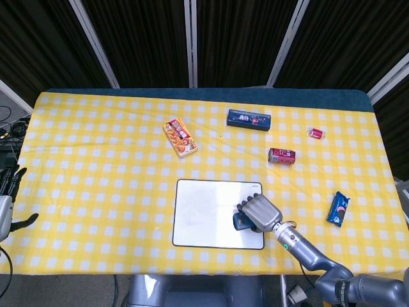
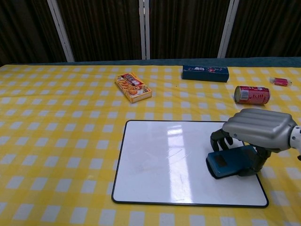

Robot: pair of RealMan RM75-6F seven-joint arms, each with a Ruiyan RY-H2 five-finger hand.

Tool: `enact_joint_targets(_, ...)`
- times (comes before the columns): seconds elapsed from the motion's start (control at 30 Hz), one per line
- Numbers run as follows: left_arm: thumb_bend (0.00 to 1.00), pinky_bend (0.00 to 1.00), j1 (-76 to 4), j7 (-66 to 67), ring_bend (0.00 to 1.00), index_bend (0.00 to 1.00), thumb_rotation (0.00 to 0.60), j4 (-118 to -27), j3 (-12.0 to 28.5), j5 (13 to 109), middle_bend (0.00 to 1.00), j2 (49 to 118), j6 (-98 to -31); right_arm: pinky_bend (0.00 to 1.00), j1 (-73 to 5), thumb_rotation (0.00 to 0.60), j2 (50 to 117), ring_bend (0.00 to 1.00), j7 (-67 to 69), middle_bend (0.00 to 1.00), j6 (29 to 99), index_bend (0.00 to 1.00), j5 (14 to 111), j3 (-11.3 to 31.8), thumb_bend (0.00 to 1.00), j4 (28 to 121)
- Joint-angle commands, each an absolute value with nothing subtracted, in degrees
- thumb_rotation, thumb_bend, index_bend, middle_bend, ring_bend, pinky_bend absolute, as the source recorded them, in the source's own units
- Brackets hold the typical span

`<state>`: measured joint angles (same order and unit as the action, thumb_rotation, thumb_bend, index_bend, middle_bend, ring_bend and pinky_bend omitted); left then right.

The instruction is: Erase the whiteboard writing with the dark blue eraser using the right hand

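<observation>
On the whiteboard's (image 2: pixel 164 160) right half, right hand (image 2: pixel 256 129) curled over dark blue eraser (image 2: pixel 230 163), gripping it, eraser flat on the board. Long axis runs roughly left-right across the board. Head view alone shows left hand (image 1: pixel 5 208) off the counter's (image 1: pixel 96 160) left edge, fingers apart, holding nothing.

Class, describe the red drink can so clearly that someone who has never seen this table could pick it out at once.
Start at the whiteboard near the front edge of the yellow checked table. Look just beyond its far right corner: the red can lies on its side there, apart from the board. It is the only cylinder, larger than the small pink packet further back and unlike the flat dark blue box.
</observation>
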<state>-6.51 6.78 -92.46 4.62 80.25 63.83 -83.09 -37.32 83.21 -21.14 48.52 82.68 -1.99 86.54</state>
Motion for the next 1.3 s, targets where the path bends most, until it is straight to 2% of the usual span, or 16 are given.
enact_joint_targets(0.03,0.0,0.0,-6.54,6.86,0.0,0.0,0.6,-92.47,4.61,80.25,0.0,63.86,-83.06,0.45,-37.02,0.6,81.89,0.43,-22.06,0.54,48.47,0.52,84.02,-3.45,0.43,88.64)
enact_joint_targets(0.13,0.0,0.0,-6.55,6.95,0.0,0.0,0.6,-92.53,4.57,80.24,0.0,63.89,-83.02,0.45,-36.87,0.6,81.01,0.43,-22.69,0.55,48.8,0.53,85.31,-4.42,0.43,90.74)
enact_joint_targets(0.3,0.0,0.0,-6.44,6.81,0.0,0.0,0.6,-92.64,4.59,80.32,0.0,63.77,-83.27,0.45,-36.88,0.6,81.53,0.44,-23.36,0.55,49.14,0.53,84.15,-3.37,0.43,90.03)
enact_joint_targets(0.9,0.0,0.0,-6.47,6.46,0.0,0.0,0.6,-92.41,4.71,79.86,0.0,63.66,-83.06,0.45,-38.2,0.6,87.88,0.45,-25.01,0.55,50.18,0.53,71.32,5.79,0.44,75.83)
enact_joint_targets(1.3,0.0,0.0,-6.43,6.62,0.0,0.0,0.6,-92.47,4.57,80.08,0.0,63.72,-83.17,0.46,-36.75,0.6,85.01,0.45,-24.71,0.55,50.57,0.53,76.1,0.46,0.44,81.52)
